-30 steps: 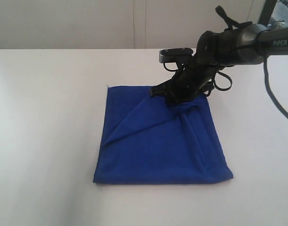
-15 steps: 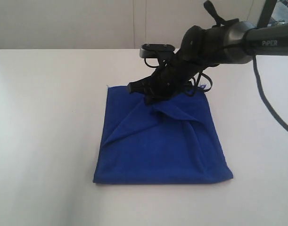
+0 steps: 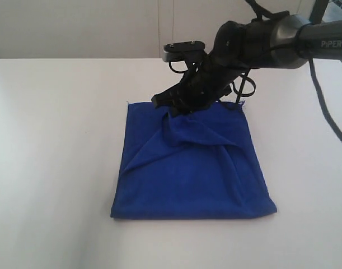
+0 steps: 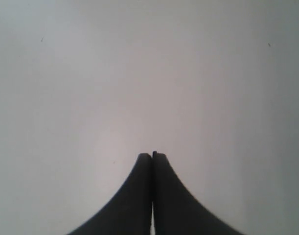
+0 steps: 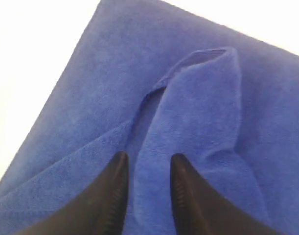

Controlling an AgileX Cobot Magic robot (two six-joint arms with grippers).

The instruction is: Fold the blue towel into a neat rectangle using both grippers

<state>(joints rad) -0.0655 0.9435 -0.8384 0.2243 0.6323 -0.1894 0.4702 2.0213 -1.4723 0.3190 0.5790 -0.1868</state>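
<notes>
The deep royal-blue soft cloth towel (image 3: 193, 168) lies rumpled on the white table (image 3: 59, 140) — the right black gripper (image 5: 147, 169) has its jaws spread astride a raised fold (image 5: 198, 98) (the left black gripper (image 4: 152, 155) is pressed together).

Far hem of blue towel (image 3: 188, 174) perhaps behind right gripper (image 3: 169, 107)

- White, matte table (image 3: 47, 140), reaching back to a pale wall.
- Directly on it, right of the middle: one blue towel (image 3: 187, 174), roughly square, near edge straight and flat against the top.
- Creased diagonally across the left half; rumpled into a raised fold near the far edge.
</notes>
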